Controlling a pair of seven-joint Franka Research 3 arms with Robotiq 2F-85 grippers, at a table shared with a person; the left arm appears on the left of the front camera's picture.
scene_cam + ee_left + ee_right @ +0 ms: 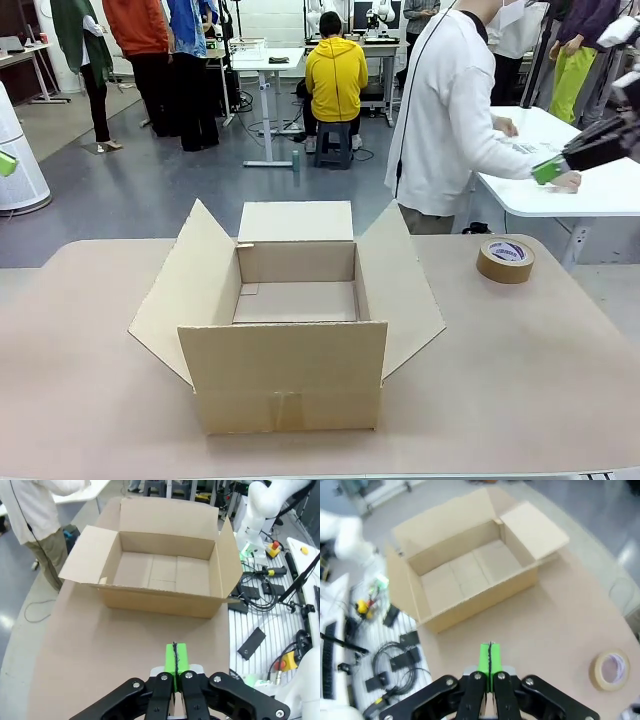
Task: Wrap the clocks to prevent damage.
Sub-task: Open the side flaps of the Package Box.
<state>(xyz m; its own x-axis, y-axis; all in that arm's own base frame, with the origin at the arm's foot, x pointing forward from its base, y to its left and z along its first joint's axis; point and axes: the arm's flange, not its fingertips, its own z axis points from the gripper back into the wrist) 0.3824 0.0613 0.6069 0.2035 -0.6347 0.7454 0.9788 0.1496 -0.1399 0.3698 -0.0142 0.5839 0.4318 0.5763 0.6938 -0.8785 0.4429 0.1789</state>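
Item 1, bench (520,380): a tan surface with rounded far corners that carried items 2 and 3.

Item 2, cardboard box (285,375): stood at the middle of the bench with all four flaps folded outward. Its floor was bare, and a strip of tape ran up the near wall.

Item 3, tape roll (505,260): brown packing tape lying flat at the far right of the bench, well apart from the box.

Item 4, left end effector (174,650): clenched, green pads pressed together with nothing between them, held above the bench to the left of the box.

Item 5, right end effector (490,652): likewise clenched on nothing, held high on the right side, with the tape roll below and beside it.

Item 6, person (450,110): stood beyond the far edge, turned toward a white table (600,190) on the right, one hand resting on it.

Item 7, clocks: where they were could not be told.

- Handling, as a judgement: probably stiff-cased, fairly light and fragile at the glass face and hands.
- Take hold by the rim or case edge, never across the face.
- Grip gently, as smooth casing may slip between the pads.
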